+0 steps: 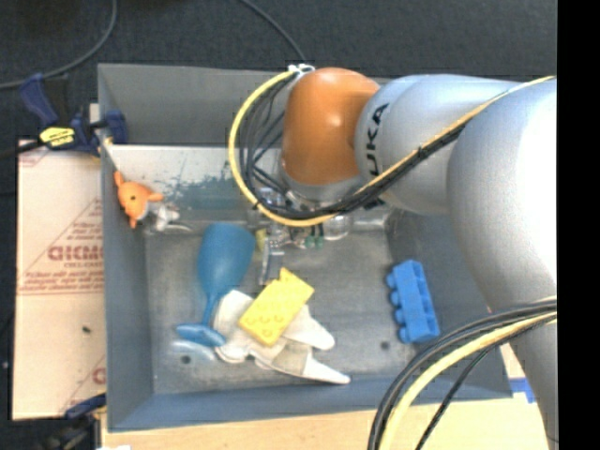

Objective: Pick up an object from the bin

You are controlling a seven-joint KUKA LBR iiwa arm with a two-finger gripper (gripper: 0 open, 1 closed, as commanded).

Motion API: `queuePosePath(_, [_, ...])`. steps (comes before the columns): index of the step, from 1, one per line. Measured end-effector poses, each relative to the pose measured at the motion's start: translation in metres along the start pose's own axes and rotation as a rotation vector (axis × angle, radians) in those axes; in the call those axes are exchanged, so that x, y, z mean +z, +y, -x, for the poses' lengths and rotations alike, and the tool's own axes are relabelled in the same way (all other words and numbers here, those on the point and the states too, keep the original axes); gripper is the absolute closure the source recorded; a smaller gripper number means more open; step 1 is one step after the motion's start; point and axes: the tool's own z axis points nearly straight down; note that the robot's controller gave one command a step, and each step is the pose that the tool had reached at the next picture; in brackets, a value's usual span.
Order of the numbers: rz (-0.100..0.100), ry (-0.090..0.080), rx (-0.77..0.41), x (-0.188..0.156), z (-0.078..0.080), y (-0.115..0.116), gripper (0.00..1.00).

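Note:
My gripper (271, 254) hangs below the orange wrist cover, near the middle of the bin. It is right beside the bowl of a blue plastic goblet (223, 259) that lies on its side, foot toward the front left. Just in front of the gripper, a yellow studded brick (275, 309) rests on a crumpled white piece (302, 352). Nothing is seen held.
A blue studded brick (412, 300) lies alone at the right of the bin floor. An orange fish toy (134, 198) sits in the back left corner against the wall. The arm and its cables cover the back right of the bin.

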Motion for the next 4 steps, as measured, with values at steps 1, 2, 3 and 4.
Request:
queuePosePath(1, [0.001,-0.008,0.002,-0.005,0.002,0.0,0.0])
queuePosePath(2, [0.005,-0.011,0.122,0.043,-0.027,-0.03,0.0])
queuePosePath(3, [0.01,-0.03,0.221,0.049,-0.039,-0.047,0.0])
queuePosePath(4, [0.011,-0.024,0.24,0.049,-0.033,-0.039,1.0])
